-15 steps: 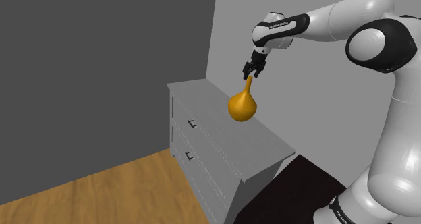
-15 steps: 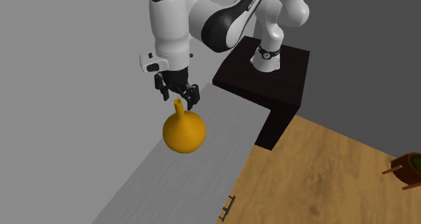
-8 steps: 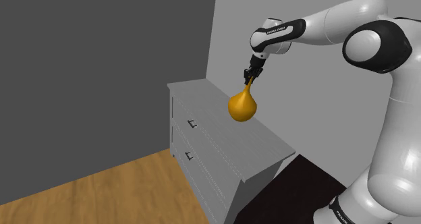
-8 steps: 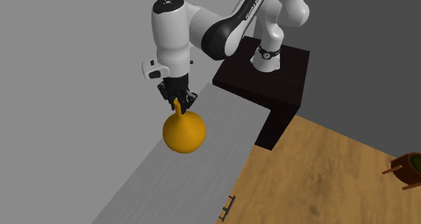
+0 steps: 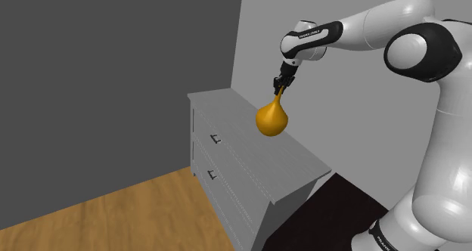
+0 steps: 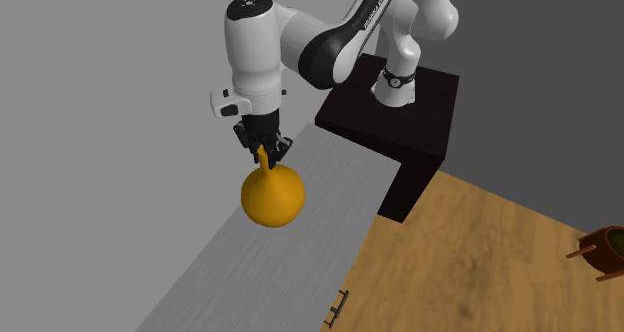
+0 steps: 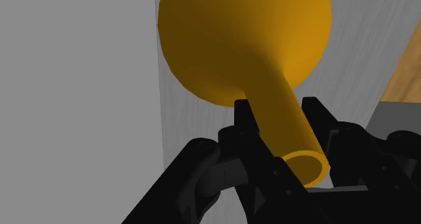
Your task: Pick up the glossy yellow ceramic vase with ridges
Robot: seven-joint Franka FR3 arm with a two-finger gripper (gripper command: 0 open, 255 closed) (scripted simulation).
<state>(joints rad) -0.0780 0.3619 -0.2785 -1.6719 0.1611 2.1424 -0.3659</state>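
Orange-yellow bulbous vase (image 5: 271,119) with a long thin neck sits at the centre of the shoulder view, over the flat top of a grey two-drawer dresser (image 5: 299,157). The all-black two-finger gripper (image 5: 283,82) comes down on it from the upper right and pinches the neck near its mouth, probably because the round belly is too wide to span. Whether the base touches the top or hangs just clear of it I cannot tell. In the second exterior view the vase (image 6: 272,195) lies left of centre over the same grey top, and the gripper (image 6: 264,146) stands straight above it, closed on the neck and hiding the mouth. A brown legged pot (image 6: 603,250) is cut off by the right edge. In the wrist view the fingers (image 7: 244,118) press the neck from both sides just below the open rim, and the belly swells beyond them, partly out of frame. Its skin looks smooth; no ridges show.
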